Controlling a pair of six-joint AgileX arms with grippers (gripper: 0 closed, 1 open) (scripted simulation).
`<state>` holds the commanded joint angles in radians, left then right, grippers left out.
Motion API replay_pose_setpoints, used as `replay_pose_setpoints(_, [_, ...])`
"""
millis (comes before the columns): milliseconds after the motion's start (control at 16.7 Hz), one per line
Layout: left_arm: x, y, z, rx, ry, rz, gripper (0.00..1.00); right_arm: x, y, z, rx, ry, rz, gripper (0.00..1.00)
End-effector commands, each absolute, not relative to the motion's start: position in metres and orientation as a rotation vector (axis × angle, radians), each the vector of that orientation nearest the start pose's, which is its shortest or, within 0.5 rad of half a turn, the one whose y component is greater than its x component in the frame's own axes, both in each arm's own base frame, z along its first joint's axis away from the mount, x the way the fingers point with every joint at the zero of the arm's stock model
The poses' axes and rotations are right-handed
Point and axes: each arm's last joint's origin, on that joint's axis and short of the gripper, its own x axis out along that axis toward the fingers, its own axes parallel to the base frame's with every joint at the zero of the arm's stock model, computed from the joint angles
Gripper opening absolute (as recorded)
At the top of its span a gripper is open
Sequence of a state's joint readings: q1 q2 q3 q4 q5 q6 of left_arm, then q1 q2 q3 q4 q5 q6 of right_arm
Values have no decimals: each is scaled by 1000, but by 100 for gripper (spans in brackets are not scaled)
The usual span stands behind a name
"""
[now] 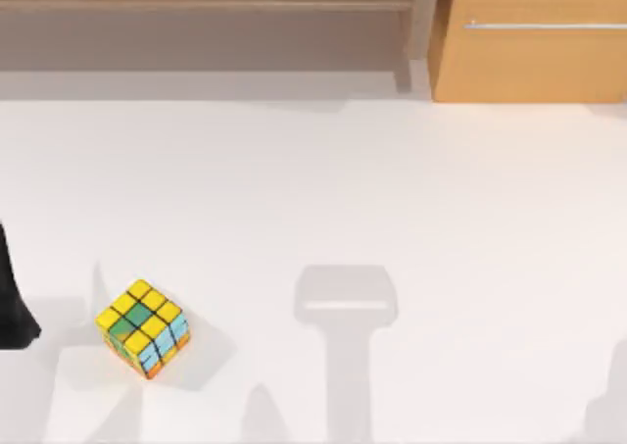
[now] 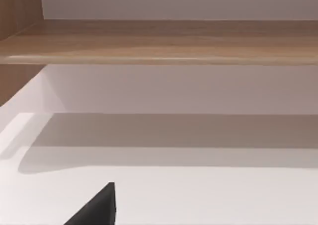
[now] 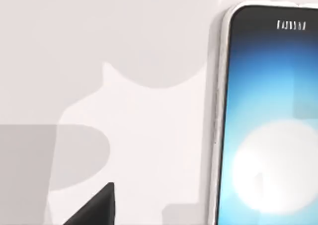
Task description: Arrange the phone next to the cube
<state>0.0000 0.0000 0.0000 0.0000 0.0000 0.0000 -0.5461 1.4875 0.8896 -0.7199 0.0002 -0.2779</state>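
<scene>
The cube point(image 1: 143, 327) sits alone on the white counter point(image 1: 392, 189) at about 8 o'clock in the top view, nothing beside it. The phone point(image 3: 271, 120) lies flat, screen up, close under the right wrist camera. A dark part of the left arm point(image 1: 12, 297) is at the 9 o'clock edge. I cannot tell either pincer's state. The arranging looks not yet done: grasp and placement remain

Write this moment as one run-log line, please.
cube: table, left front | phone: flat on table under right wrist camera, not beside cube | left arm: left edge
</scene>
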Motion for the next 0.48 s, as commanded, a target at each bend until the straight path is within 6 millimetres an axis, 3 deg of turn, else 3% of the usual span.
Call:
replay_pose_setpoints(240, [106,-1,160,0,0,0,100,240,-171,151,219,1511,-255,100])
replay_pose_setpoints(480, [106,-1,160,0,0,0,100,242,-181,143,247,1557,-247,100])
